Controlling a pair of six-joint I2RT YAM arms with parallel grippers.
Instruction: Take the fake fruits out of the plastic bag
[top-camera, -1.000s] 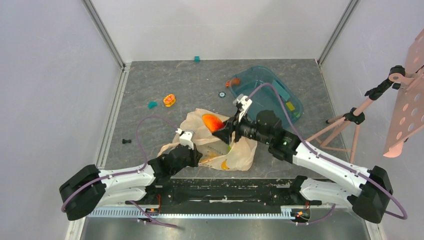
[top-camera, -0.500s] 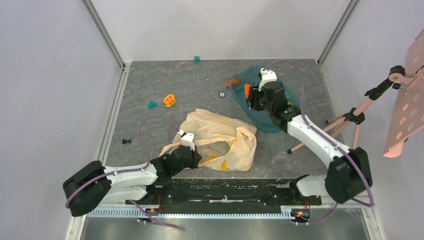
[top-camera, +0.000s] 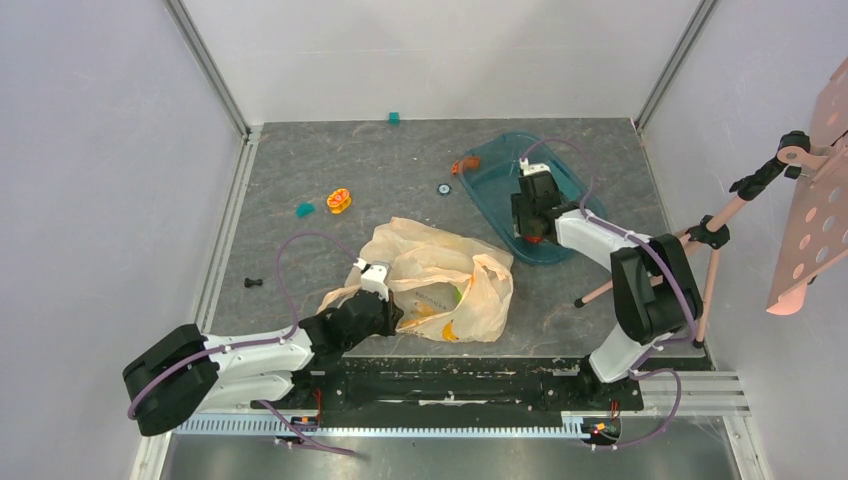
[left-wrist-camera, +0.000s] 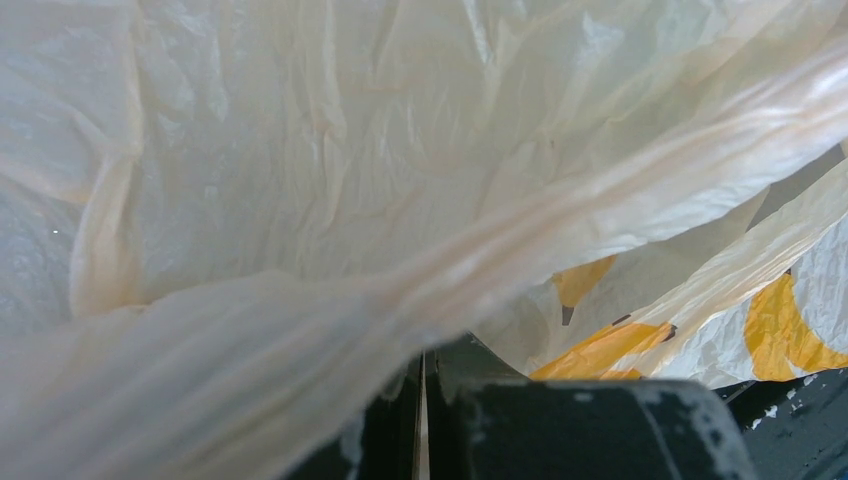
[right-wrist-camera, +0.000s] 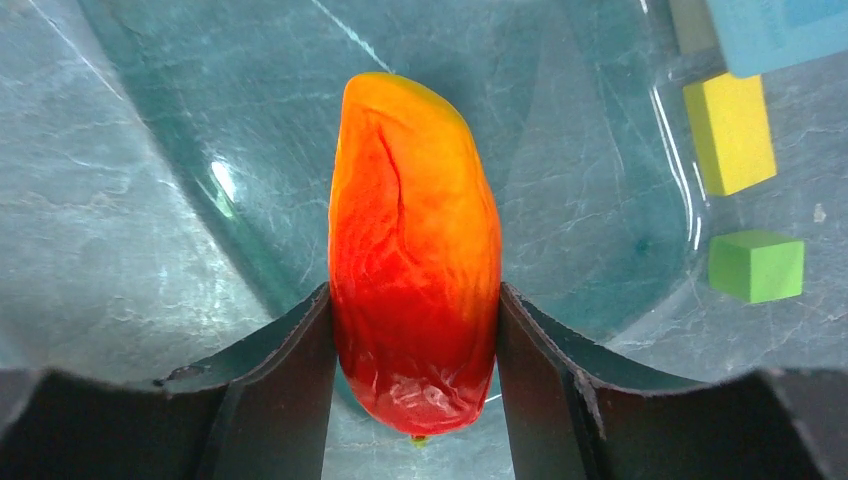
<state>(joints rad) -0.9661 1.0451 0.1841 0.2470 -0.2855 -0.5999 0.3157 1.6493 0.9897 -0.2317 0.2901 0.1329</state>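
Note:
The plastic bag (top-camera: 430, 270) lies crumpled at the table's middle front. A green patch (top-camera: 458, 293) shows through its film; the other fruits are hidden. My left gripper (top-camera: 385, 310) is at the bag's near left edge. In the left wrist view it (left-wrist-camera: 425, 400) is shut on a fold of the bag (left-wrist-camera: 350, 180). My right gripper (top-camera: 533, 225) is over the teal tub (top-camera: 570, 195) at the back right. In the right wrist view it (right-wrist-camera: 415, 340) is shut on the red-orange oval fruit (right-wrist-camera: 415, 250), held over the tub's floor (right-wrist-camera: 200, 120).
Yellow (right-wrist-camera: 730, 130), green (right-wrist-camera: 757, 265) and blue (right-wrist-camera: 775, 30) blocks lie beside the tub. An orange-yellow ring toy (top-camera: 340, 200), teal blocks (top-camera: 304, 209) (top-camera: 395, 117), a small black piece (top-camera: 253, 283) and an orange bit (top-camera: 463, 165) lie about. A pink tripod (top-camera: 700, 240) stands right.
My right gripper has carried the red-orange fruit from above the bag to the teal tub and lowered it there. My left gripper has stayed shut on the bag.

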